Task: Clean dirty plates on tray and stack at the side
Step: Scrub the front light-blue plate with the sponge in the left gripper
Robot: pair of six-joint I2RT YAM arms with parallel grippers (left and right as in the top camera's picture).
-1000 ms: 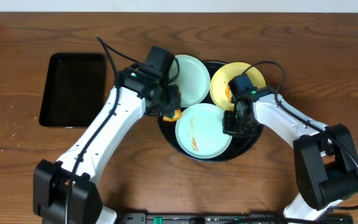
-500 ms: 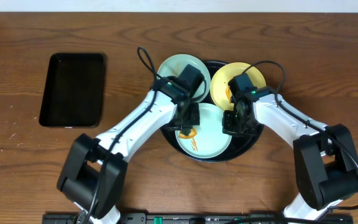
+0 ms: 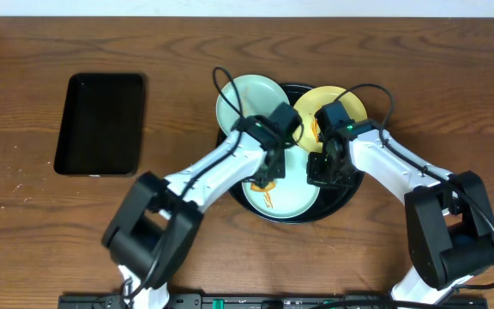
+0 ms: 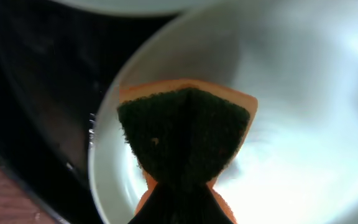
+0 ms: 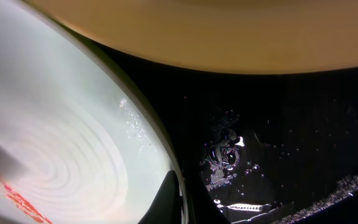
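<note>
At lower centre, the smeared front blue plate point(image 3: 292, 196) is seen in the tray point(image 3: 340, 204). A sponge point(image 4: 185, 130) is pinched over it by the left gripper point(image 3: 262, 178), and its right rim is clamped by the right gripper point(image 3: 318, 170). Behind are set the yellow plate point(image 3: 343, 105) and the second blue plate point(image 3: 243, 99).

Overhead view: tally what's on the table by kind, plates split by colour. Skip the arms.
Pale blue plates: 2
Pale yellow plate: 1
Round black tray: 1
Rectangular black tray: 1
Sponge: 1
Total: 6
</note>
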